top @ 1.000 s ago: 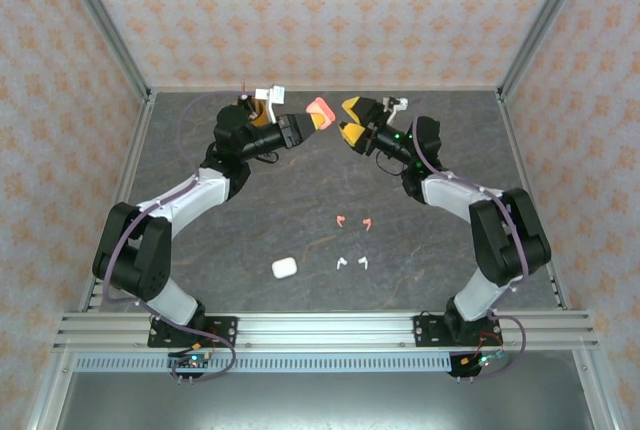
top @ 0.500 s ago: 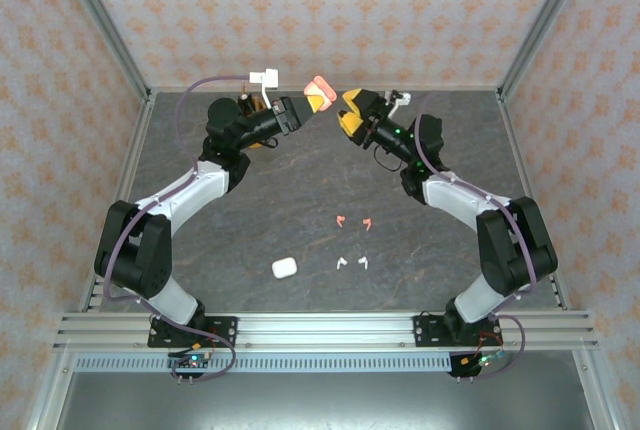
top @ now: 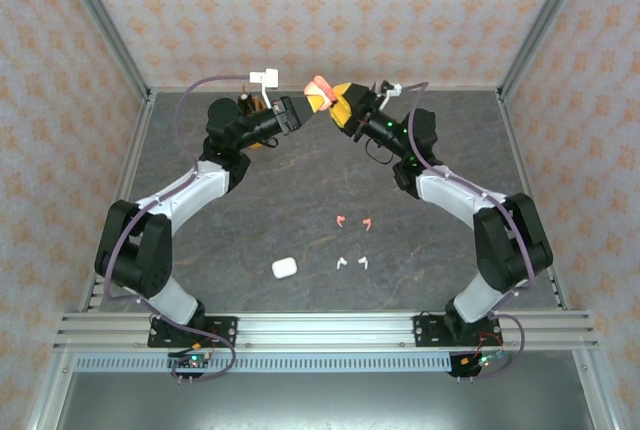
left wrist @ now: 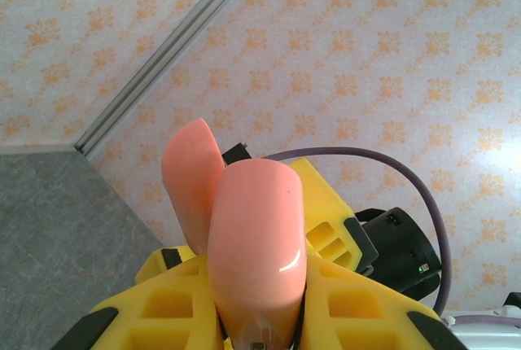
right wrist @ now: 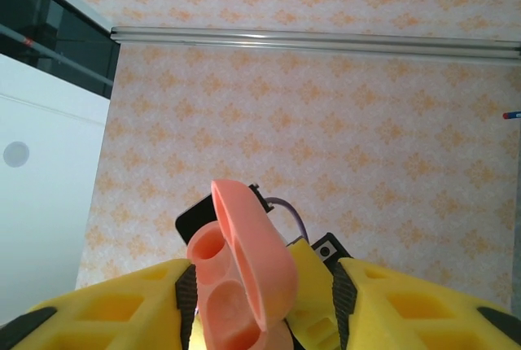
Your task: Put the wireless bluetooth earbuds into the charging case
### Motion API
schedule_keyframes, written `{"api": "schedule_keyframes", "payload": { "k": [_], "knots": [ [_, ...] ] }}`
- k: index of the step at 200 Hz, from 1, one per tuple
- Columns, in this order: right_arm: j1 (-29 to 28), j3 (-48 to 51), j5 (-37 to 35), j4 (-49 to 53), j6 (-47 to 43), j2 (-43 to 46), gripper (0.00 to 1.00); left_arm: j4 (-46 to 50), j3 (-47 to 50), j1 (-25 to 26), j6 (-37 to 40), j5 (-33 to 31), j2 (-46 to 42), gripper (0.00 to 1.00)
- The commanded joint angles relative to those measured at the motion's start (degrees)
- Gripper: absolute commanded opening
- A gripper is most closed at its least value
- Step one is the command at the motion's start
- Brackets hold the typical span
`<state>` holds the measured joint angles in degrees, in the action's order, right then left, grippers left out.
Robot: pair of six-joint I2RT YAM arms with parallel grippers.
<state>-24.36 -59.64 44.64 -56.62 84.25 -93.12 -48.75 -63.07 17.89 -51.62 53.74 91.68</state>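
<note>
Lying on the table (top: 250, 210), earbuds (top: 341, 220) sit well apart from your left gripper (left wrist: 259, 317), clamped on the pink case (top: 319, 88); right gripper (right wrist: 260, 293) half-open around it.

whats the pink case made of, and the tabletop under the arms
Pink case: looks like smooth moulded plastic with a semi-gloss finish, going by the small bright highlight on its rounded shell. Tabletop: dark grey and matte, mottled like stone. It could equally be a printed laminate or mat.
</note>
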Motion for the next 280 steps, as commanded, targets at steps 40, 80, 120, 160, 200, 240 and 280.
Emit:
{"api": "schedule_keyframes", "payload": {
  "k": [40,80,120,160,200,240,280],
  "knots": [
    [-0.34,-2.59,0.95,-4.07,0.40,-1.71,0.40,-3.72,-1.44,0.39,-0.73,0.05,0.66,0.00],
    [-0.39,-2.41,0.88,-4.03,0.20,-1.74,0.33,-3.72,-1.37,0.52,-0.73,0.05,0.49,0.00],
    [-0.36,-3.00,1.04,-4.04,0.11,-1.97,0.27,-3.37,-1.10,0.74,-0.51,-0.03,0.35,0.00],
    [-0.38,-3.38,1.18,-4.02,0.09,-1.91,0.19,-2.72,-0.92,1.18,-0.18,-0.47,0.94,0.00],
    [-0.26,-3.68,1.36,-3.42,-0.31,-1.49,0.08,-0.73,-0.74,1.77,0.95,-1.25,1.40,0.08],
    [0.29,-3.73,1.49,0.32,-2.77,-0.85,0.05,2.04,0.06,1.97,2.35,-3.38,1.12,0.47],
    [2.47,-3.34,1.64,7.90,-7.80,0.45,0.04,9.14,0.84,1.84,6.12,-6.06,-1.32,0.85]
  ]
}}
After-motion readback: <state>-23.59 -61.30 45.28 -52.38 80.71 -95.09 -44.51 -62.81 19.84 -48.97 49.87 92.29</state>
